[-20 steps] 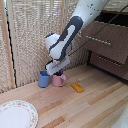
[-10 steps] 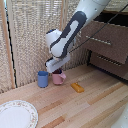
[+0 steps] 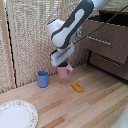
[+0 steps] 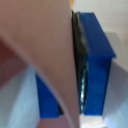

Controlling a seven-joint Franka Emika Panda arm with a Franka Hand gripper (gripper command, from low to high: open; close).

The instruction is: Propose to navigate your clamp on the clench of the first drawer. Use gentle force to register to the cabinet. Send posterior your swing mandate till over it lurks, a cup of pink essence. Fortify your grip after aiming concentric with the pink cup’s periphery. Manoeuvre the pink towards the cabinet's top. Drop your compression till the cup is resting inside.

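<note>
My clamp (image 3: 61, 61) hangs from the white arm and is shut on the rim of the pink cup (image 3: 64, 72), which hangs upright just above the wooden floor. In the wrist view the cup's pink wall (image 4: 42, 47) fills the frame, pinched between the blue fingers (image 4: 95, 60). The cabinet (image 3: 112, 65) stands at the exterior view's right. Its first drawer (image 3: 107, 45) is pulled out, with a dark interior showing above the front. The clench (image 3: 98, 39) is a thin silver bar on that front, well apart from the clamp.
A blue mug (image 3: 43, 79) stands on the floor toward the exterior view's left of the pink cup. A small orange block (image 3: 77, 87) lies in front of the cup. A patterned white plate (image 3: 15, 115) lies near the front left corner. A reed screen closes the back.
The pink cup has come up off the floor in the clamp and shifted slightly toward the cabinet. The blue mug has stayed put.
</note>
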